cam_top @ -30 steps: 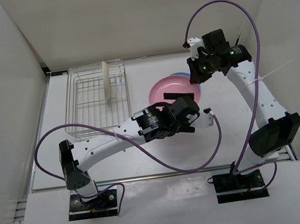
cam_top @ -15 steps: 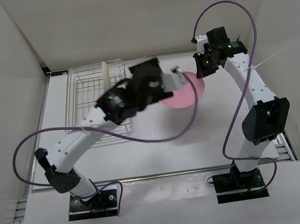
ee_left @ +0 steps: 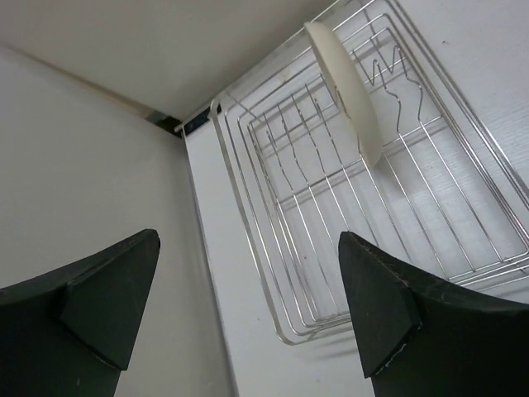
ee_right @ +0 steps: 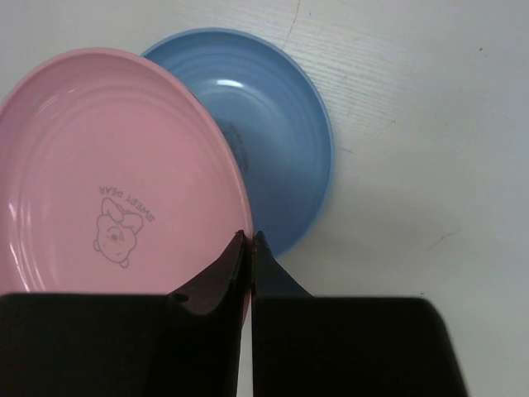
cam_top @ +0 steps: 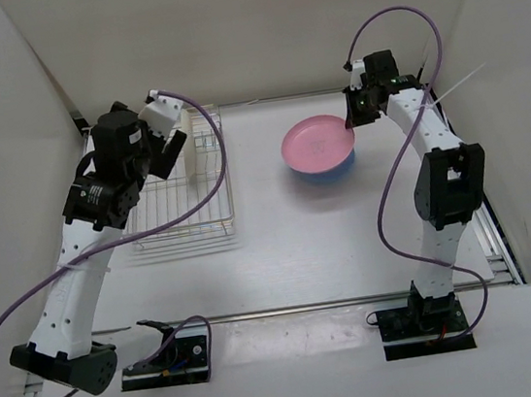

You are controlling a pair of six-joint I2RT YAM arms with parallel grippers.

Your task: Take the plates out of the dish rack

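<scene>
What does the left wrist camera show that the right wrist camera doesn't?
Only the left wrist view: the dish rack with the cream plate standing on edge in it, seen past the open left gripper. Only the right wrist view: the pink plate overlapping the blue plate, with the shut right gripper at their near edge. Both: the white table.

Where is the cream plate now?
The cream plate stands on edge in the dish rack, far left in the top view, just beyond the open left gripper.
</scene>
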